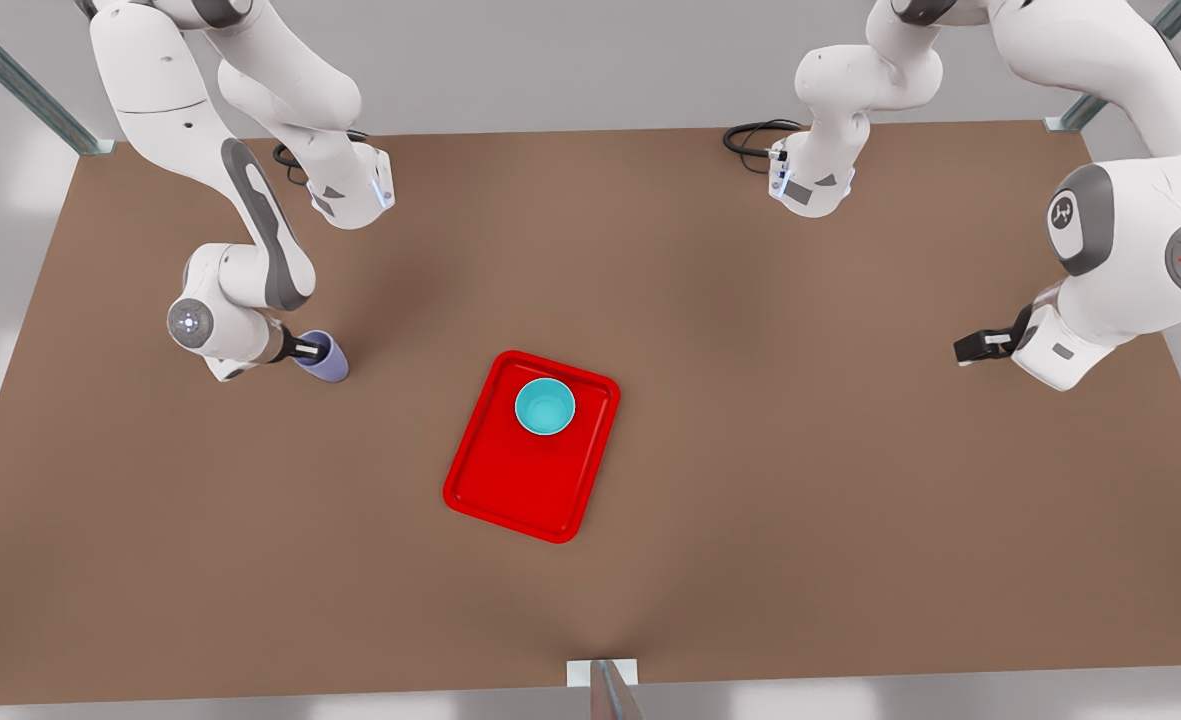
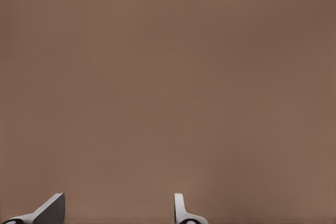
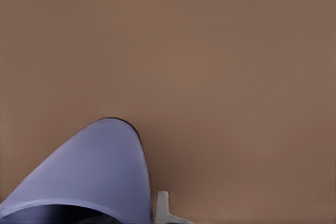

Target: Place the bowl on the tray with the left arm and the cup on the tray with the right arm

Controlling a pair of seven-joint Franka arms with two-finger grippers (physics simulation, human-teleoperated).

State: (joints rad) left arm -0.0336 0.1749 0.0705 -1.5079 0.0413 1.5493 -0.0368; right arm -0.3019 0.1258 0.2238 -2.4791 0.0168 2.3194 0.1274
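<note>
The teal bowl (image 1: 545, 406) stands upright in the far part of the red tray (image 1: 515, 485), near the table's middle. The lilac cup (image 1: 325, 360) is at the front view's left, off the tray, with my right gripper (image 1: 310, 349) shut on its rim. Up close, the right wrist view shows the cup (image 3: 94, 177) with one fingertip (image 3: 163, 203) against its outer wall; the other finger is hidden. My left gripper (image 1: 966, 348) waits at the front view's right, far from the tray. It is open (image 2: 118, 205) over bare table.
The brown table (image 1: 800, 520) stretches wide around the tray. Both arm bases (image 1: 810, 180) stand at the back edge with black cables (image 1: 750, 135) beside them. A metal post (image 1: 605, 685) sits at the middle of the front edge.
</note>
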